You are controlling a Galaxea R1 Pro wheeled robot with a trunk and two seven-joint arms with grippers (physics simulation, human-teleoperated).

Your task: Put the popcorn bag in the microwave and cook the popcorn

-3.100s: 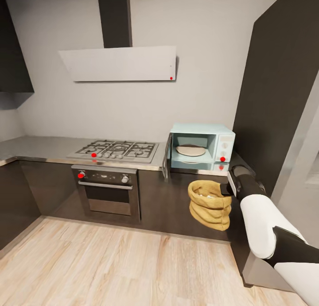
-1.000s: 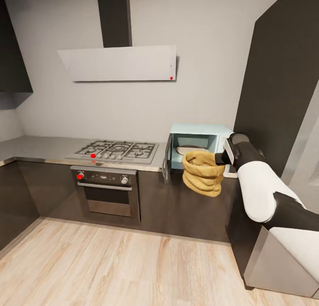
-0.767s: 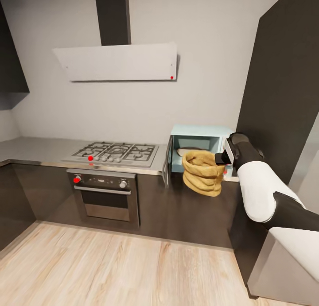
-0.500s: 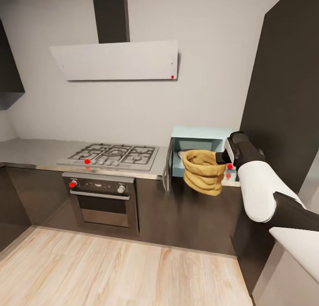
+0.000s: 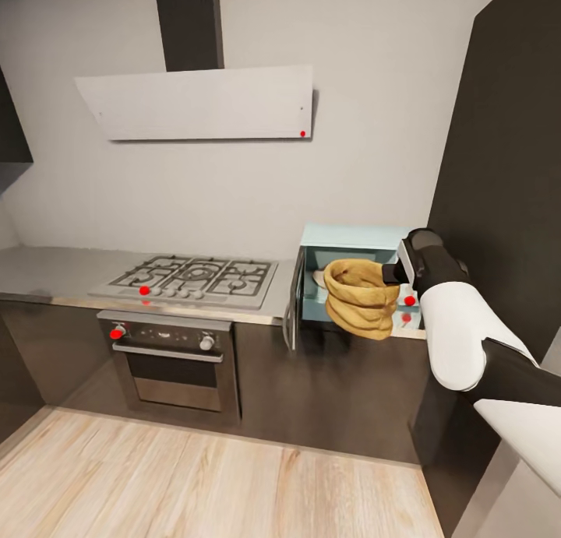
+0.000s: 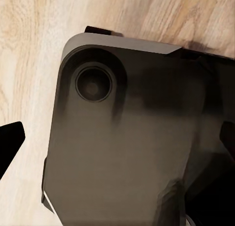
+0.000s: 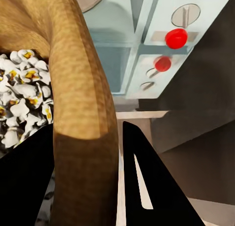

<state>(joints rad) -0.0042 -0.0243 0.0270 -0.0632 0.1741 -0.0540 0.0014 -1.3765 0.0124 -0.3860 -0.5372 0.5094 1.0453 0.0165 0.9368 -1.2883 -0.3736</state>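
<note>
The tan-brown popcorn bag point(image 5: 357, 298) hangs in the air just in front of the open cavity of the pale-blue microwave point(image 5: 351, 237), its base below the counter edge. My right gripper point(image 5: 388, 274) is shut on the bag's rolled rim at its right side. In the right wrist view the bag wall point(image 7: 81, 103) runs between the two black fingers point(image 7: 149, 187), with white popcorn point(image 7: 19, 108) inside. The microwave door point(image 5: 294, 300) stands swung open to the left. My left gripper point(image 6: 117, 142) is open, pointing down at the robot's dark base.
The grey steel countertop point(image 5: 47, 272) runs left from the microwave, with a gas hob point(image 5: 191, 279) set in it and a steel oven point(image 5: 171, 359) below. A tall dark cabinet point(image 5: 506, 172) stands right of the microwave. A white hood point(image 5: 199, 102) hangs above the hob.
The right arm has lifted the bag from below counter level up to the microwave opening. The whole view has shifted as the camera moved closer.
</note>
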